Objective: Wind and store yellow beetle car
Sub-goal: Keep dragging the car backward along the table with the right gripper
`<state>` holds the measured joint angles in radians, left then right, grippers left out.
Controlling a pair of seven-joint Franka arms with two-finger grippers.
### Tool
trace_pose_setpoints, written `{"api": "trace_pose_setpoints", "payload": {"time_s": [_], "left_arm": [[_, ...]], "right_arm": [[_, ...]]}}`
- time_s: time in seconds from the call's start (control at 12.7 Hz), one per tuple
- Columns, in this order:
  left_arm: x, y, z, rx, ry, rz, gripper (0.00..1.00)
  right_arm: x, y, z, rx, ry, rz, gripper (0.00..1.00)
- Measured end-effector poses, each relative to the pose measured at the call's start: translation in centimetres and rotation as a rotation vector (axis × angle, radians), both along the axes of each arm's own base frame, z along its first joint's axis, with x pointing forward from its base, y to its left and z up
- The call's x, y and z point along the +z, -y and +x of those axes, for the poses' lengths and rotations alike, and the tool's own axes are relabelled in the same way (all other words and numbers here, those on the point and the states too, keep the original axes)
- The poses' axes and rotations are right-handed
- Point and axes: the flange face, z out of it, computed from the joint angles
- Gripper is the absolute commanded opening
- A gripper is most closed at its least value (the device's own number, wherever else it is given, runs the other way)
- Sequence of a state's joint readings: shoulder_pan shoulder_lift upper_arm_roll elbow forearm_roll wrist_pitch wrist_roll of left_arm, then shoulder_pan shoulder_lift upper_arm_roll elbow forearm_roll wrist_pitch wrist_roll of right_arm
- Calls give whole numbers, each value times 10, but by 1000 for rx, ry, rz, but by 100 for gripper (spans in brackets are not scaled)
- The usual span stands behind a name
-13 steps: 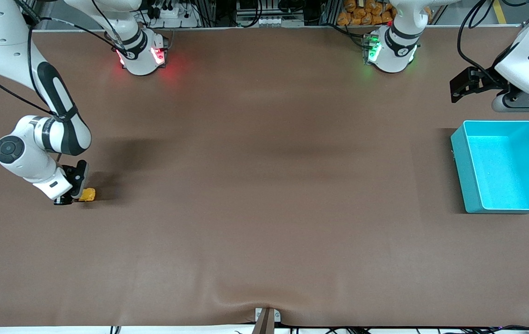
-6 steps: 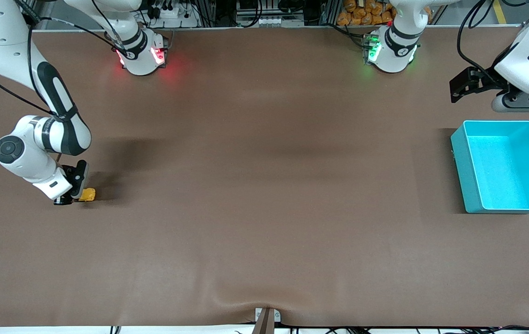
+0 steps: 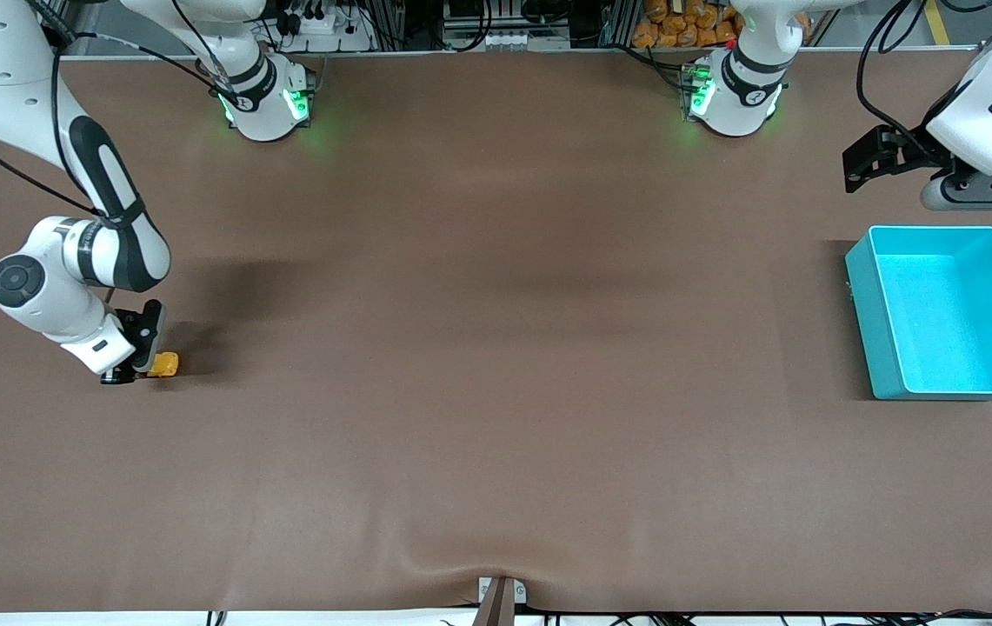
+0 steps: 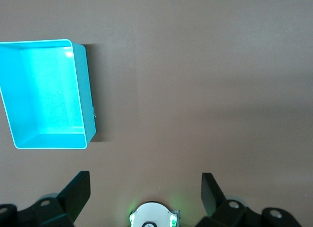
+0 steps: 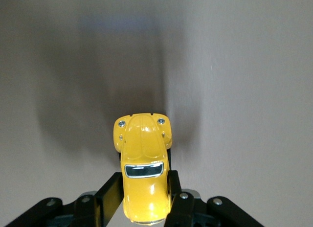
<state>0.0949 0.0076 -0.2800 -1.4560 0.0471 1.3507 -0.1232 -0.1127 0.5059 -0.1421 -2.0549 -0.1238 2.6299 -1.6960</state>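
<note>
Clearly, the right gripper had its two fingers pressed on the flanks of the small yellow beetle-shaped toy car, which stood on the brown table at the right arm's end. It seemed light, hard and glossy, so perhaps slippery; the sides were the best hold. The left gripper waited with fingers apart, above the table beside the empty teal plastic bin.

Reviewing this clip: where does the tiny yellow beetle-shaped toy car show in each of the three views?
Front view: the tiny yellow beetle-shaped toy car is on the table at the right arm's end, in the right claw.
Left wrist view: not in it.
Right wrist view: the car fills lower centre, between the claw's fingers.
Shared landmark: the brown table mat.
</note>
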Motion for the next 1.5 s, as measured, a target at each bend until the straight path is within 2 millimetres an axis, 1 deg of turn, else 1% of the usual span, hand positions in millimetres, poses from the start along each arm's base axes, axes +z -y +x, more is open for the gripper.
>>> {"api": "trace_pose_setpoints", "payload": {"time_s": [0.08, 0.16, 0.24, 0.87, 1.5], "left_arm": [[0, 0, 0, 0, 0, 0, 100], [0, 0, 0, 0, -1, 0, 100], [0, 0, 0, -1, -1, 0, 100], [-1, 0, 0, -1, -1, 0, 100], [-3, 1, 0, -1, -7, 1, 100]], "right_arm": [[0, 14, 3, -3, -10, -3, 22], [0, 22, 4, -9, -13, -4, 22], [0, 26, 5, -13, -14, -5, 22], [0, 28, 5, -16, -16, -4, 22], [0, 40, 5, -28, -12, -6, 22]]}}
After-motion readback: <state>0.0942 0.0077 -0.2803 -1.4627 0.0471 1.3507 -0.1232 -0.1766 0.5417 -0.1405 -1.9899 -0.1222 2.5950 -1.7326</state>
